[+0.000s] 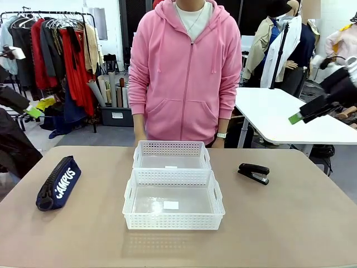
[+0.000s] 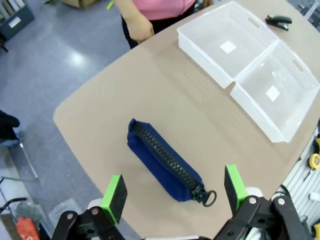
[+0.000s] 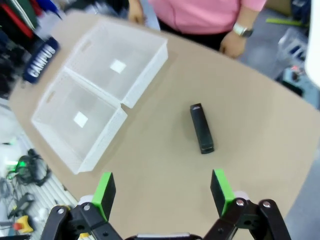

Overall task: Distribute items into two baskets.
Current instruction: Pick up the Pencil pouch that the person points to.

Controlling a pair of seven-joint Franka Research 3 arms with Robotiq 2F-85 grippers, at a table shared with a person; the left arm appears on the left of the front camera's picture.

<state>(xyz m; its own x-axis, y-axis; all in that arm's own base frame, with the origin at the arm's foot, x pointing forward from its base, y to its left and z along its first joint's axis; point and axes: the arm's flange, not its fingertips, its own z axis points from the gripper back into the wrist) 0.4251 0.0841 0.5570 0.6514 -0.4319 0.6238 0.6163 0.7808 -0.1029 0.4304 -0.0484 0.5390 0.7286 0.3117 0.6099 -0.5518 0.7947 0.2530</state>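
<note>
We see the navy CAMPUS pouch (image 1: 58, 183) lower left in the front view and the black stapler (image 1: 254, 172) at right. Each lies well apart from the near basket (image 1: 173, 221) and far basket (image 1: 172, 148), which touch mid-frame, with bare table (image 1: 301, 223) all round. The left wrist view adds the pouch's zip (image 2: 165, 155) between our left gripper's (image 2: 174, 187) spread fingers. The right wrist view shows the stapler above our right gripper (image 3: 162, 189), fingers apart.

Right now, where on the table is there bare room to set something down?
Bare tabletop lies between the pouch and the near basket, between that basket and the stapler, and along the near edge. The middle is crowded: the far basket stands right against the near one.
</note>
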